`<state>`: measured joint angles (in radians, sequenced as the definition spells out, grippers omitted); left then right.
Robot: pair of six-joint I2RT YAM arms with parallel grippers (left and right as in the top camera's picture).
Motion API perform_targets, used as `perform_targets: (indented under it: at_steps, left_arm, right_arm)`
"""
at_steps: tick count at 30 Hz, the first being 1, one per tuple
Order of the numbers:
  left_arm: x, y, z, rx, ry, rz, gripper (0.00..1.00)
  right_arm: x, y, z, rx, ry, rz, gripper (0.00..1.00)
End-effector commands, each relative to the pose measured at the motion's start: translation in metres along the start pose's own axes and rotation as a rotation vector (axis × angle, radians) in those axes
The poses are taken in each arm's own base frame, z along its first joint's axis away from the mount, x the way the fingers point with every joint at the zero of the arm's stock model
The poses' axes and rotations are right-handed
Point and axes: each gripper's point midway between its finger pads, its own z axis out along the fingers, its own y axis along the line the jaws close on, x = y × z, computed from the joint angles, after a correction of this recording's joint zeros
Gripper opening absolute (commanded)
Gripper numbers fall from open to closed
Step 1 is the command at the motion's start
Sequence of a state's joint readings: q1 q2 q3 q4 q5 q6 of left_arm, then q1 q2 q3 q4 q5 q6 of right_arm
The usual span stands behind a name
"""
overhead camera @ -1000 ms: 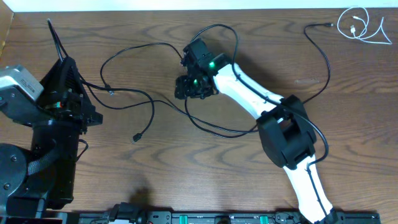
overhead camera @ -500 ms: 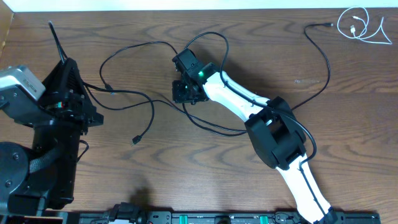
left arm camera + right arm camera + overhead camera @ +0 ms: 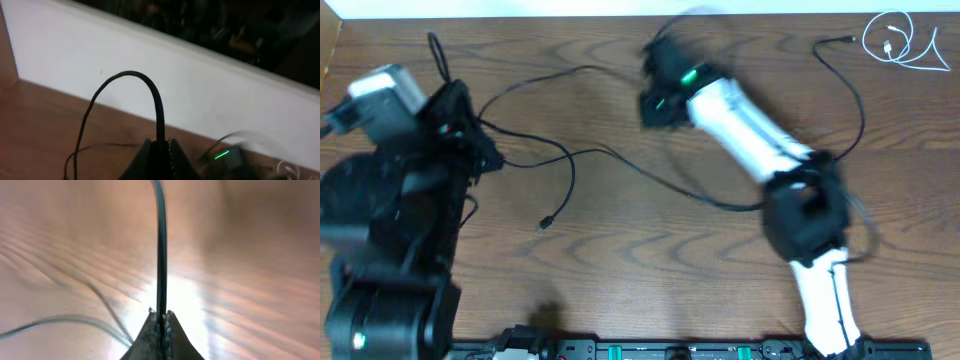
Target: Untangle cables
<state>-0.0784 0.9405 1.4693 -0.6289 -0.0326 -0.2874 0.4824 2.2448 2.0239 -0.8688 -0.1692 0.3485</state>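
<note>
Several thin black cables (image 3: pixel 570 160) lie across the wooden table, one ending in a small plug (image 3: pixel 544 224). A short white cable (image 3: pixel 900 45) is coiled at the far right corner. My left gripper (image 3: pixel 452 92) at the left is shut on a black cable; in the left wrist view the cable (image 3: pixel 131 75) arches up out of the closed gripper (image 3: pixel 160 145). My right gripper (image 3: pixel 656 104), blurred at the back centre, is shut on another black cable (image 3: pixel 160 240), which runs straight up from the closed right gripper (image 3: pixel 161 314). From there a strand (image 3: pixel 720 202) trails under the white arm.
A white wall (image 3: pixel 150 55) borders the table's far edge. Another black cable (image 3: pixel 855 100) curves along the right side, with its plug end (image 3: pixel 848 40) near the white coil. The arms' bases take up the front left and front right.
My right gripper has shut on a black cable and swung back and to the right, pulling the tangle's loops flatter. The left arm has shifted right with its cable.
</note>
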Motion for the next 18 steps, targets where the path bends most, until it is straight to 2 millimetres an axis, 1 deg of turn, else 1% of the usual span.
perform_targets:
  at_steps: [1,3,4,5,6,7,9,10,11,13,14,16,18]
  left_arm:
    - [0.013,0.007,0.022,-0.044,0.062,0.007,0.07]
    - [0.024,0.011,0.034,-0.062,0.109,0.012,0.07]
    - [0.03,0.012,0.041,-0.071,0.133,0.014,0.07]
    - [0.047,0.018,0.058,-0.097,0.2,0.025,0.07]
    - [0.055,0.022,0.066,-0.118,0.23,0.033,0.08]
    - [0.06,0.026,0.07,-0.141,0.247,0.038,0.07]
    - [0.072,0.043,0.08,-0.236,0.284,0.058,0.07]
    - [0.076,0.054,0.084,-0.291,0.298,0.072,0.07]
    - [0.08,0.067,0.087,-0.364,0.309,0.091,0.07]
    - [0.085,0.087,0.09,-0.471,0.323,0.119,0.07]
    - [0.088,0.099,0.092,-0.529,0.335,0.133,0.07]
    - [0.092,0.117,0.094,-0.604,0.35,0.148,0.07]
    - [0.094,0.13,0.097,-0.653,0.364,0.151,0.07]
  right_arm:
    - [-0.082,-0.026,-0.164,-0.01,-0.337,-0.028,0.01]
    - [-0.098,-0.053,-0.225,0.015,-0.449,0.015,0.01]
    - [-0.104,-0.065,-0.25,0.028,-0.498,0.033,0.01]
    - [-0.114,-0.104,-0.333,0.086,-0.671,0.082,0.01]
    - [-0.115,-0.122,-0.368,0.118,-0.743,0.107,0.01]
    - [-0.114,-0.135,-0.392,0.143,-0.792,0.125,0.01]
    - [-0.108,-0.162,-0.437,0.203,-0.883,0.165,0.01]
    - [-0.105,-0.172,-0.451,0.225,-0.91,0.18,0.01]
    - [-0.098,-0.189,-0.473,0.265,-0.951,0.206,0.01]
    - [-0.09,-0.208,-0.495,0.311,-0.989,0.239,0.01]
    - [-0.084,-0.225,-0.509,0.349,-1.012,0.266,0.01]
    - [-0.075,-0.248,-0.521,0.397,-1.027,0.305,0.01]
    - [-0.069,-0.27,-0.527,0.435,-1.032,0.34,0.01]
